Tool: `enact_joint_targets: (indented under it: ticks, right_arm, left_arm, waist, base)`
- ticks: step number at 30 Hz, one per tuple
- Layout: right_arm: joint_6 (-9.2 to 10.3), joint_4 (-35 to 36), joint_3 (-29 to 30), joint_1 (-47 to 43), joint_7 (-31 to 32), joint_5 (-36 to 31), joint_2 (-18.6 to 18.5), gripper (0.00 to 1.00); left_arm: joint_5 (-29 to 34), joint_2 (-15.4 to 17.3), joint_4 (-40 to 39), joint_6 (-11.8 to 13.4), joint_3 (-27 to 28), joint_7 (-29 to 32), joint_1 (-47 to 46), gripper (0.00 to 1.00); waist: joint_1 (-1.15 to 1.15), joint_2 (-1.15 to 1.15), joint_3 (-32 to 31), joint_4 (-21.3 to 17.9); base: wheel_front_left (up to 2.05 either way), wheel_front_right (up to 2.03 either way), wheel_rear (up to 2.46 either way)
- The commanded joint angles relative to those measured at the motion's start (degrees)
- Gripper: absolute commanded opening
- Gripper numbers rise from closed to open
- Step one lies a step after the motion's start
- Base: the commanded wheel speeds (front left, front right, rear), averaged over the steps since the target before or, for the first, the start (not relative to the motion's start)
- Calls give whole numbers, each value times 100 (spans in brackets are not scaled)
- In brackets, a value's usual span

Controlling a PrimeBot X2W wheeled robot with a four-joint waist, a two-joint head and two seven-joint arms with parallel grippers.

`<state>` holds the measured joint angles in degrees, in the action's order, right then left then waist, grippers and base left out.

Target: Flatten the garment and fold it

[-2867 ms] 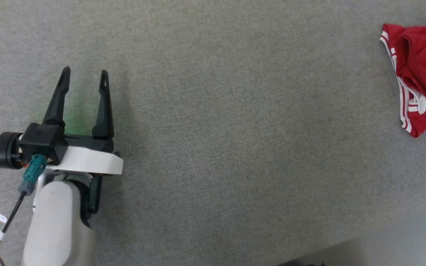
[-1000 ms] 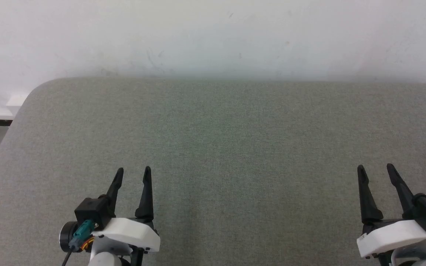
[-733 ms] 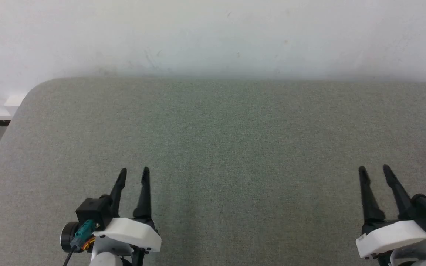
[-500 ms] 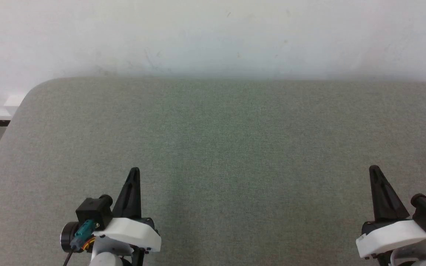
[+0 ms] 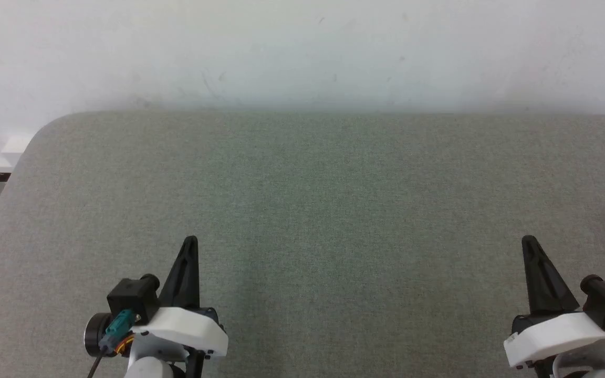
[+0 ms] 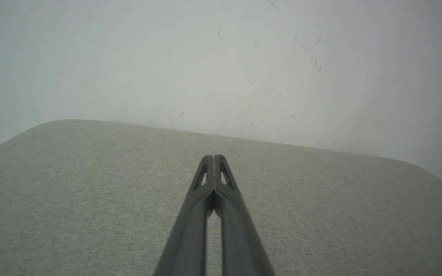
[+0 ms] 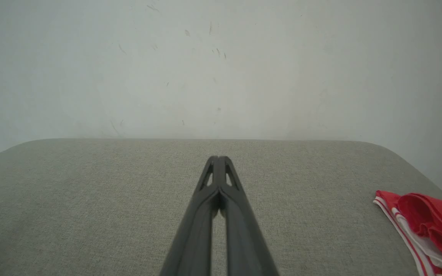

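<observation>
Caught the left end effector (image 5: 190, 241) of dark tapered fingers clenched tip to tip, gripping nothing, over a wide grey fabric-covered counter (image 5: 334, 199) with rounded corners. Found the matching right end effector (image 5: 528, 241) likewise clenched and empty, well apart from its twin toward the counter's right side. Placed the crumpled red jersey-style garment (image 7: 428, 220), edged with red-and-white striped trim, on the counter near its right edge, close to the right end effector yet not touching it, partly cut off by the frame. Showed a scuffed off-white painted wall (image 5: 302, 52) behind the counter. Left any lettering on the cloth impossible to make out.
</observation>
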<state>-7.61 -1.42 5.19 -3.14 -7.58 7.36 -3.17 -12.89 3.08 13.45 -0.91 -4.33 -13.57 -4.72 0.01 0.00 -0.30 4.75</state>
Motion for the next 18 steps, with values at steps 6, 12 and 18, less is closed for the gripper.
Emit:
enact_joint_targets:
  ticks: [6,12,18]
  right_arm:
    - [2,18,-50,43,58,-97,5,0]
    - [2,23,-72,55,91,-127,6,0]
    - [3,30,-98,70,130,-162,7,0]
  left_arm:
    - [150,-3,-126,12,39,94,65,0]
    - [203,-4,-182,16,57,153,84,0]
    - [266,-5,-250,20,79,223,106,0]
  waist:
    - [0,0,2,-30]
    - [0,0,3,-51]
    - [0,0,5,-76]
  base:
    - [0,0,0]
    - [0,0,0]
    - [0,0,0]
